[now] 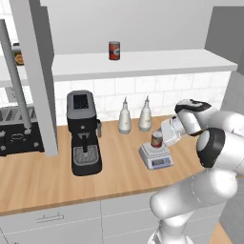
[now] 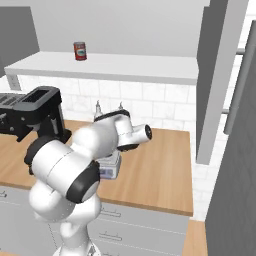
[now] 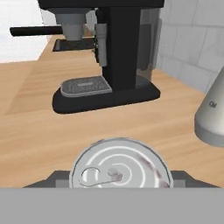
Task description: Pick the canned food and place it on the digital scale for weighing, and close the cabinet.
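- The can (image 1: pixel 157 139) is held upright just above the scale (image 1: pixel 156 157), on the counter (image 1: pixel 47 176) near the two white bottles (image 1: pixel 125 117).
- In the hand view I am looking down on the can's silver lid (image 3: pixel 119 166), right below my hand.
- My fingers (image 1: pixel 163 135) are sitting by the can's side and gripping it.
- To do this step well, I think I should lower the can onto the plate before opening, so I am not tipping the can.
- The can should end up in the middle of the plate.
- The cabinet door (image 1: pixel 35 71) is hanging open, so closing it is not done yet.
- Another red can (image 1: pixel 114 50) is sitting on the shelf (image 1: pixel 167 62).
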